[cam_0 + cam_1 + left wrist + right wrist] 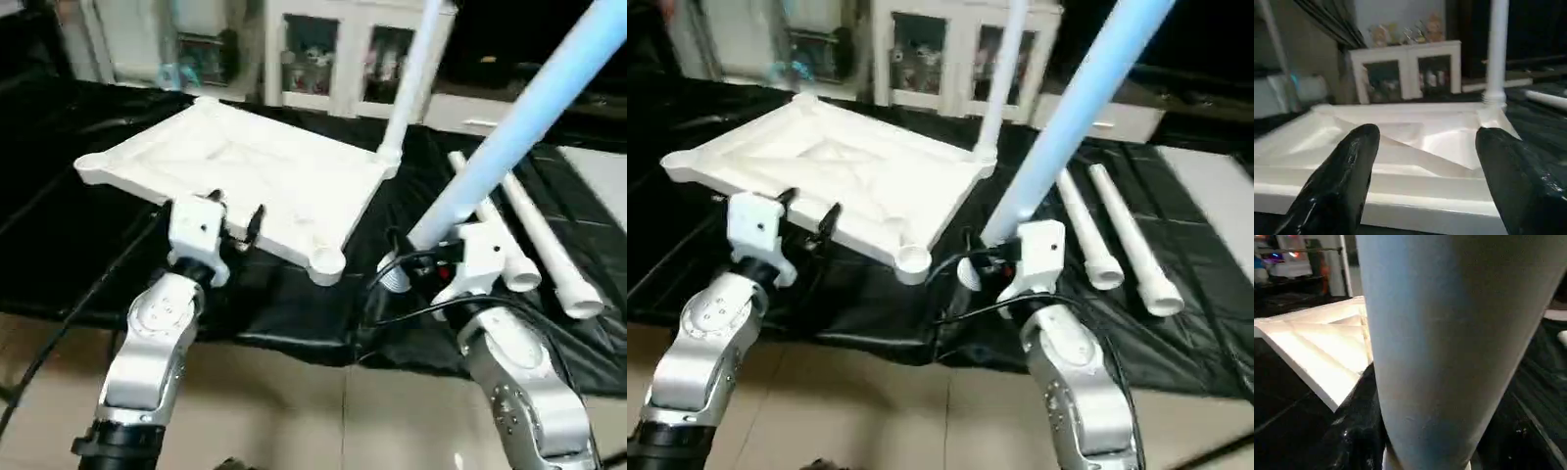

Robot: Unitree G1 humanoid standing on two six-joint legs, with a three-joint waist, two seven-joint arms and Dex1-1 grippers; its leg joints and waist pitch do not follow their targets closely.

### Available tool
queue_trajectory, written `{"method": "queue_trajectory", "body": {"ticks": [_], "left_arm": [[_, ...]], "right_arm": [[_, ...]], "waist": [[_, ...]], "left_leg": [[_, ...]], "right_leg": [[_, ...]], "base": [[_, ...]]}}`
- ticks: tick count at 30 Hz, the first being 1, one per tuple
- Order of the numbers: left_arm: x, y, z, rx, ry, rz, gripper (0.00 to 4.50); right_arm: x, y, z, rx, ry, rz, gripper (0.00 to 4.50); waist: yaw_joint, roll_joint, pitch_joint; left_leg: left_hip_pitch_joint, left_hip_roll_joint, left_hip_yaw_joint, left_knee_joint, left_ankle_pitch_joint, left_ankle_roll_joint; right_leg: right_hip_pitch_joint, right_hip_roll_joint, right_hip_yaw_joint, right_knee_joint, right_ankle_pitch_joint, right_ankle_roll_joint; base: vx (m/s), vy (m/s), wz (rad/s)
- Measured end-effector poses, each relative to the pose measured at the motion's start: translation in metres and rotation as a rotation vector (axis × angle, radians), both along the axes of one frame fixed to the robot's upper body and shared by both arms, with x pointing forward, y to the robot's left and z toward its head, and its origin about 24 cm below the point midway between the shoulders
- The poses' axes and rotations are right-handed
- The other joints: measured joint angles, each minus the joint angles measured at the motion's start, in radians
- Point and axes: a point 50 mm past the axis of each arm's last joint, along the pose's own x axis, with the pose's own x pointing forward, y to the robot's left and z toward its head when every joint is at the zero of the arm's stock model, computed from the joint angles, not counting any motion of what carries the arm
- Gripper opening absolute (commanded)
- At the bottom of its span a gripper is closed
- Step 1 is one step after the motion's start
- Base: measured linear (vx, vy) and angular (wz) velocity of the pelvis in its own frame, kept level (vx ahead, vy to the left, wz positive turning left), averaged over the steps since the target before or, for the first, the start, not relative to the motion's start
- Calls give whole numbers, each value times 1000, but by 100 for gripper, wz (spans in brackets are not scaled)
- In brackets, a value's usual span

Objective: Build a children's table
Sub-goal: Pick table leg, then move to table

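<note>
left gripper (238, 223) – jaws apart, just before table top (245, 166) rim | right gripper (994, 257) – clamped on leg (1068, 127)

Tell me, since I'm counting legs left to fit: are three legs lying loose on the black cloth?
No, two legs lie loose there; another stands in the tabletop's far corner.

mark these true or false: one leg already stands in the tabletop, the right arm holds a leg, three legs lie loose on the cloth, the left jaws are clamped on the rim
One leg stands upright in a corner socket of the tabletop: true.
The right gripper holds a leg: true.
Three legs lie loose on the black cloth: false, two loose legs lie there.
The left gripper is clamped on the rim: false, its jaws stand open at the tabletop's near edge.
</note>
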Motion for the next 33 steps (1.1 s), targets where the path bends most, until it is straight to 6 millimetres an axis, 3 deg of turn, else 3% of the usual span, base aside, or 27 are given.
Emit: {"method": "queue_trajectory", "body": {"ticks": [1,2,3,4,5,6,7,9,12,13,14,15,16,17,18,19,22,24,25,27,28,29,30,31,32,33], "left_arm": [[1,-6,0,-2,-6,-2,358],[-1,-13,-1,-8,-5,-17,358],[-2,-14,-3,-14,-2,-13,358],[0,-15,0,-10,-13,-2,358],[1,-14,1,-9,-19,5,358],[1,-14,2,-1,-22,13,358],[1,-13,1,2,-22,23,358],[1,-13,2,7,-25,26,358],[1,-14,1,15,-25,25,358],[1,-13,1,3,-20,28,358],[1,-15,0,-10,-13,14,358],[1,-17,1,-17,-9,0,358],[1,-27,2,-37,-3,-33,358],[1,-31,2,-49,1,-47,358],[1,-32,3,-53,3,-51,358],[1,-30,3,-58,5,-50,358],[-1,-19,-3,-73,28,-20,358],[-2,-15,-6,-77,40,-6,358],[-3,-13,-7,-75,45,1,358],[-3,-13,-7,-76,46,6,358],[-3,-13,-8,-77,50,11,358],[-3,-12,-8,-78,52,18,358],[-3,-10,-7,-78,51,26,358],[-3,-6,-6,-75,51,40,358],[-3,-3,-7,-76,56,51,358],[-4,3,-8,-74,65,74,358]], "right_arm": [[0,-7,-3,-27,11,-19,186],[1,-10,-5,-40,19,-29,186],[2,-10,-5,-46,19,-31,186],[2,-8,-5,-32,17,-30,186],[1,-4,-7,-21,28,-23,186],[0,-3,-10,-18,39,-16,186],[0,-2,-11,-18,43,-16,186],[1,-3,-9,-19,34,-20,186],[3,-2,-6,-15,23,-17,186],[3,-2,-6,-14,24,-21,186],[2,-4,-7,-10,33,-31,186],[2,-9,-10,-15,45,-48,186],[1,-16,-13,-22,60,-77,186],[1,-19,-13,-21,61,-88,186],[1,-21,-12,-20,56,-95,186],[1,-21,-11,-21,54,-97,186],[0,-13,-13,-31,57,-53,186],[0,-11,-13,-36,58,-33,186],[0,-10,-13,-36,59,-32,186],[1,-12,-12,-38,55,-36,186],[1,-12,-11,-41,51,-32,186],[2,-11,-10,-42,47,-27,186],[4,-9,-8,-42,38,-17,186],[6,-6,-5,-46,24,-2,186],[9,-2,-2,-47,12,18,186],[11,3,2,-46,-3,37,186]], "waist": [[1,-12,-1],[9,-6,1],[15,10,1],[-14,38,-1],[-30,44,5],[-40,50,3],[-50,50,1],[-49,40,-7],[-46,25,-16],[-45,11,-20],[-44,9,-20],[-34,9,-19],[-16,0,-17],[-9,-1,-18],[-3,2,-20],[3,15,-21],[9,27,-16],[11,26,-12],[17,27,-5],[15,28,11],[10,36,20],[9,44,26],[7,51,28],[-2,46,29],[-8,30,31],[-8,27,32]], "left_leg": [[3,-8,9,11,-7,-6],[-2,-19,-45,59,-48,-32],[-3,-34,-131,106,-47,-40],[8,-21,-174,95,-86,-65],[2,-10,-179,95,-88,-61],[-5,-3,-184,90,-87,-63],[-8,5,-192,81,-75,-64],[-10,16,-193,59,-55,-59],[-23,14,-193,15,-17,-72],[-23,12,-195,4,-7,-78],[-25,8,-195,-4,-8,-78],[-31,4,-190,11,-26,-48],[-39,-2,-161,72,-46,-13],[-35,-16,-153,80,-47,-13],[-19,-29,-147,56,-47,-13],[-4,-33,-148,8,-41,-23],[-4,-4,-147,-7,-20,-58],[1,2,-139,-17,-20,-59],[4,-1,-142,-22,-20,-59],[25,1,-144,-21,-29,-59],[28,10,-147,-11,-43,-49],[28,20,-149,-3,-51,-47],[21,21,-158,0,-54,-49],[27,9,-160,8,-52,-51],[39,-10,-160,9,-53,-51],[50,-16,-156,9,-54,-52]], "right_leg": [[-5,-1,29,-13,-3,27],[-5,-9,33,-21,1,35],[-1,-15,25,-25,2,36],[0,-16,-11,-35,1,35],[-1,8,-2,-49,-9,25],[-2,30,12,-31,-15,11],[-8,51,12,14,-14,2],[-3,76,11,48,-12,-5],[21,68,25,20,-26,-29],[31,64,35,-7,-46,-1],[31,68,33,-10,-42,-8],[28,68,26,-15,-37,-15],[23,65,27,-16,-35,-13],[18,64,27,-20,-30,-14],[11,65,25,-21,-26,-12],[4,78,10,-25,-20,-18],[3,91,-11,-52,2,-32],[8,92,-15,-63,7,-34],[23,84,-27,-68,5,-35],[56,62,-67,-84,1,-33],[88,49,-111,-104,-1,-30],[113,40,-145,-118,-4,-26],[125,35,-157,-102,-30,-11],[121,47,-97,-55,-76,-2],[120,53,-48,-38,-83,-3],[124,58,-23,-29,-93,-5]], "base": [[-71,86,22],[-17,163,-20],[-17,163,-20],[-20,165,-24],[-105,134,7],[-105,134,7],[-96,74,0],[-77,-7,-3],[-83,-117,-11],[-93,-186,-15],[-91,-205,-12],[-91,-205,-12],[-75,-194,-11],[-65,-160,-15],[-65,-160,-15],[-53,-120,-9],[-46,-85,-5],[0,0,0],[-16,-18,18],[-2,19,33],[36,59,37],[91,91,39],[91,91,39],[167,66,42],[156,1,30],[156,1,30]]}}
